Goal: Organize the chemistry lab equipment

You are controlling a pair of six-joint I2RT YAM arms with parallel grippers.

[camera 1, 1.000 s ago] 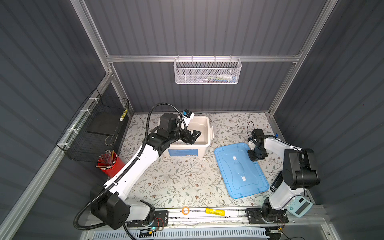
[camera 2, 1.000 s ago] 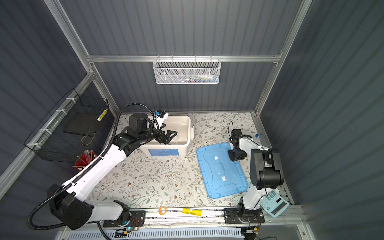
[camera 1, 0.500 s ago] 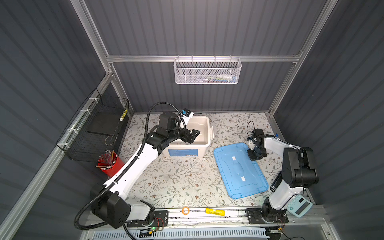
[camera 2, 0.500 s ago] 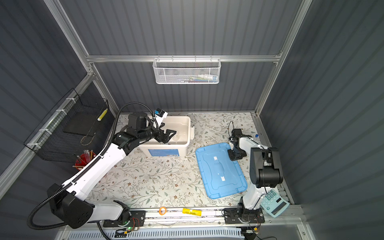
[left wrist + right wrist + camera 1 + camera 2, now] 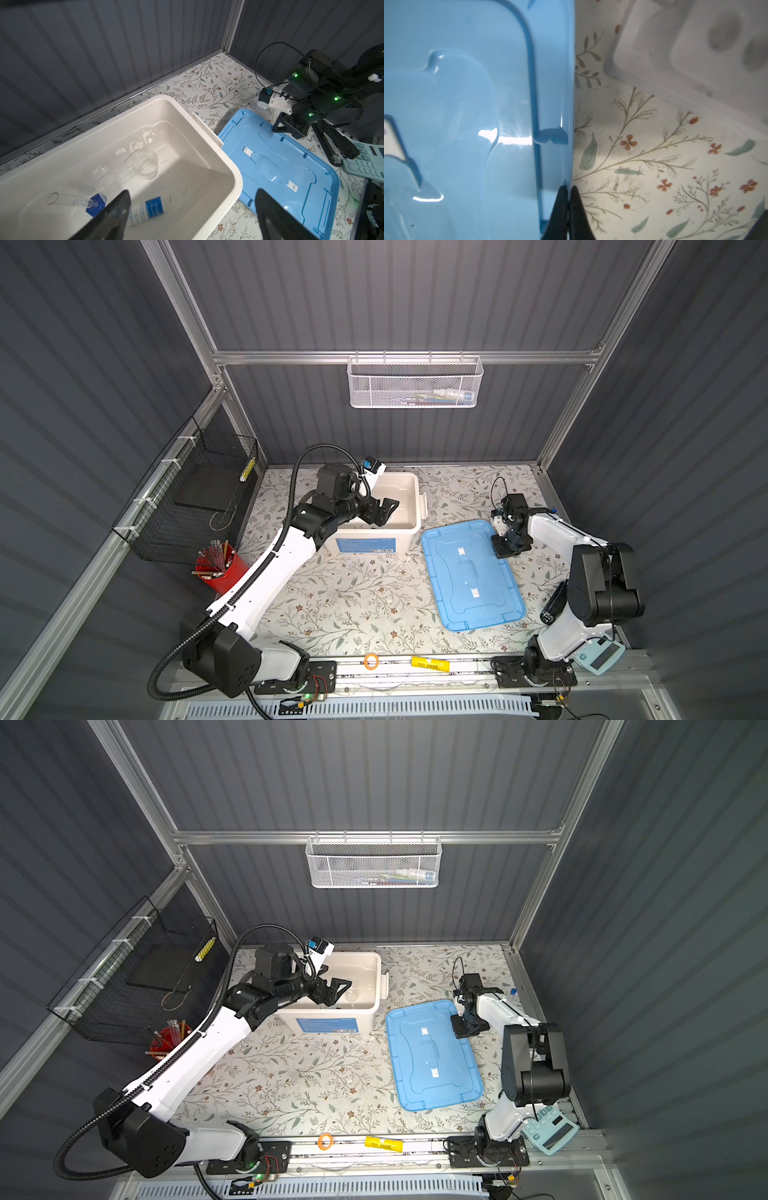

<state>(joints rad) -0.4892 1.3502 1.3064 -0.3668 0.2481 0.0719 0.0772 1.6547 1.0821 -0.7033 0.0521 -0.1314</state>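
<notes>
On the edge of blue lid (image 5: 469, 572) away from white bin (image 5: 405, 539), we see right gripper (image 5: 568, 188) clamped shut on rim; left gripper (image 5: 192, 193) open over bin.

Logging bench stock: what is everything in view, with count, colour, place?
bin: one, white, back of table
clear vessels: several, in bin
cylinder: one, clear, blue-based, in bin
bottle: one, white, blue-labelled, in bin
lid: one, blue, flat beside bin
rack: one, white, holed, near lid
cup of sticks: one, red, left edge
calculator: one, pale blue, front right
mesh basket: one, white, back wall
wire basket: one, black, left wall
left gripper: open, above bin
right gripper: shut on lid edge
</notes>
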